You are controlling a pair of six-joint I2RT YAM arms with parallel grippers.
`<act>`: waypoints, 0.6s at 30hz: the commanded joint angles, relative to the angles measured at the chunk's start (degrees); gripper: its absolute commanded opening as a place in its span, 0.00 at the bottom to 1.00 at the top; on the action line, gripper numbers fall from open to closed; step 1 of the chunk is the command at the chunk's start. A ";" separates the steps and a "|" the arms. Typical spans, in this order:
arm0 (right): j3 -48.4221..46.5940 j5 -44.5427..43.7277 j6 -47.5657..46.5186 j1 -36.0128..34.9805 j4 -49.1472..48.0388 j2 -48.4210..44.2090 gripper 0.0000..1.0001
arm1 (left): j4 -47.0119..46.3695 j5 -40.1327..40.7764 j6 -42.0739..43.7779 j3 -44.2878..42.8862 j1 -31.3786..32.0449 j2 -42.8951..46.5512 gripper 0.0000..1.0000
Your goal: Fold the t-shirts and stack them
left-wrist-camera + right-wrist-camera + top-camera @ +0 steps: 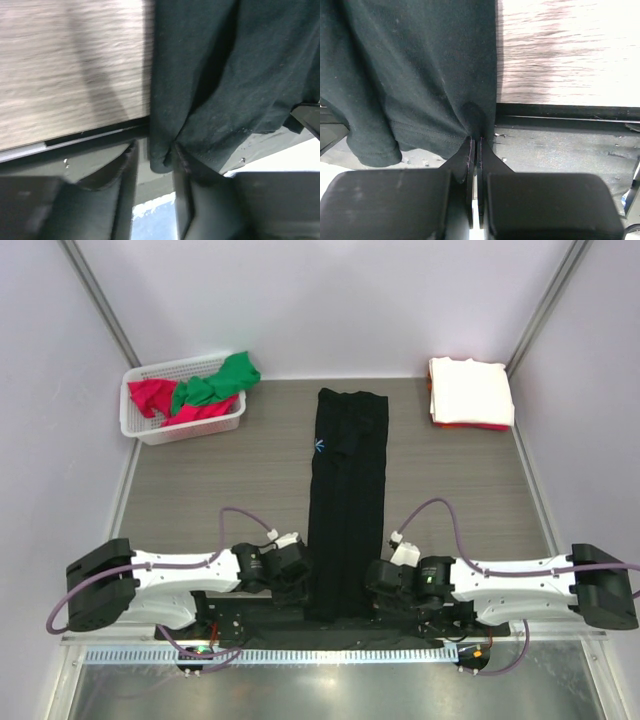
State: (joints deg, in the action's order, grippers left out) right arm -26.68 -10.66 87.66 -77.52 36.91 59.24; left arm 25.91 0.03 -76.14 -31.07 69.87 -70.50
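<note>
The black t-shirt [347, 500] lies folded into a long narrow strip down the table's middle, its near end hanging over the front edge. My left gripper [301, 578] is at the strip's near left edge. In the left wrist view [154, 152] its jaws stand apart, with a corner of the black shirt [225, 85] hanging between them, not clamped. My right gripper [376, 580] is at the near right edge. In the right wrist view [475, 141] it is shut on the black shirt's hem [420, 90]. Red [150, 395] and green [215, 383] shirts lie crumpled in the basket.
The white lattice basket [150, 430] stands at the back left. A folded stack with a white shirt [470, 390] on top sits at the back right. The table's dark front rail [560, 112] runs just below both grippers.
</note>
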 commanded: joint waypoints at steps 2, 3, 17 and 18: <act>0.57 -2.62 1.81 -0.27 0.54 -1.85 0.01 | -3.15 1.20 0.20 -1.71 0.80 -2.45 0.28; 0.57 -2.79 1.82 -0.27 0.45 -2.02 0.01 | -3.58 1.63 0.55 -1.89 0.89 -2.71 0.27; -13.22 -13.50 3.40 -0.71 17.22 -5.54 0.01 | 20.11 13.23 2.39 -20.15 0.54 3.53 0.00; -14.36 -14.38 3.40 -0.62 18.28 -5.98 0.01 | 21.27 13.59 3.18 -21.65 0.01 3.09 0.00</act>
State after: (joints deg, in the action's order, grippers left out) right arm -36.42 -17.41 89.45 -77.91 48.64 55.18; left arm 38.68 8.29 -75.31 -47.94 70.70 -67.85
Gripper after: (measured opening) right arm 0.037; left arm 0.005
